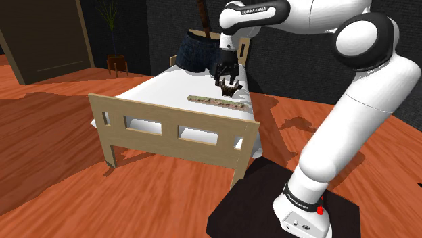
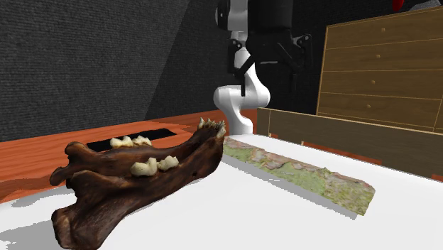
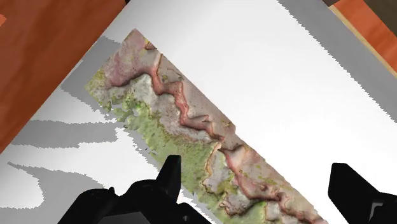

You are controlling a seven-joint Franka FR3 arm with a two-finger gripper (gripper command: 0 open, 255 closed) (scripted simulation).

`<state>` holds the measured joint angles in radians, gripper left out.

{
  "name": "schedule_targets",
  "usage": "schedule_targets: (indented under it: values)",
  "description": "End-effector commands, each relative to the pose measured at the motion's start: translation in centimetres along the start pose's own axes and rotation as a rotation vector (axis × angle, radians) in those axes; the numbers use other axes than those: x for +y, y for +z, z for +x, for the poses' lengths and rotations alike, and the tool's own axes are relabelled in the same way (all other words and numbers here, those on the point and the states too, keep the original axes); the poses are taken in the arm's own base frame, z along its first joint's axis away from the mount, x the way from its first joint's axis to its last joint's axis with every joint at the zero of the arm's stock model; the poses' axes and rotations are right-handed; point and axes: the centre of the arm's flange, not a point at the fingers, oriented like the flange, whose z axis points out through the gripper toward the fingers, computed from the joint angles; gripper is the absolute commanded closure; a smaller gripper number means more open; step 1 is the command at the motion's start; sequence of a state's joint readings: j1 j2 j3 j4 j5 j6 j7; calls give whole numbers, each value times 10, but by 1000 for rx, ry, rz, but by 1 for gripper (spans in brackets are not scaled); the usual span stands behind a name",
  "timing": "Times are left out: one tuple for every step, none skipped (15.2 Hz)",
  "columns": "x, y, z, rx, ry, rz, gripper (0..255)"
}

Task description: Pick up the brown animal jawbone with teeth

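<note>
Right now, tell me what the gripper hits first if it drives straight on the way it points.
Most likely the mossy, reddish strip on the white bed: it lies straight ahead of the open gripper. The jawbone lies beside the strip, apparently off that line.

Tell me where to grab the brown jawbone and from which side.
Probably from above, with the tool open, closing across the narrower front of the jawbone, just behind the front teeth. It lies on the white bed with its teeth up, and its rear end splays wide.

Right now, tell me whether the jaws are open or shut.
Open. In the wrist view the two black fingers stand wide apart, with nothing clasped between them.
</note>
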<state>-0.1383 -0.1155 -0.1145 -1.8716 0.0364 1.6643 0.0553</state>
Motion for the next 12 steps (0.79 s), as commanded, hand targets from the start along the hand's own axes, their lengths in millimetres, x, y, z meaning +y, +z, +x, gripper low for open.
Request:
schedule_targets:
  values:
    - [13,2,22,-6,40,-1,0]
    - [21,4,33,-9,59,-1,0]
    - [28,6,44,-12,78,-1,0]
    - [36,8,55,-15,98,-2,0]
    - [45,10,66,-18,117,-2,0]
    - [53,12,76,-21,136,-2,0]
    - [61,14,86,-24,156,-2,0]
    - [70,16,97,-27,175,-2,0]
    - [79,18,107,-30,194,-2,0]
    - [88,20,116,-33,214,-3,0]
    - [98,22,126,-36,233,-3,0]
    - [107,24,136,-39,252,-3,0]
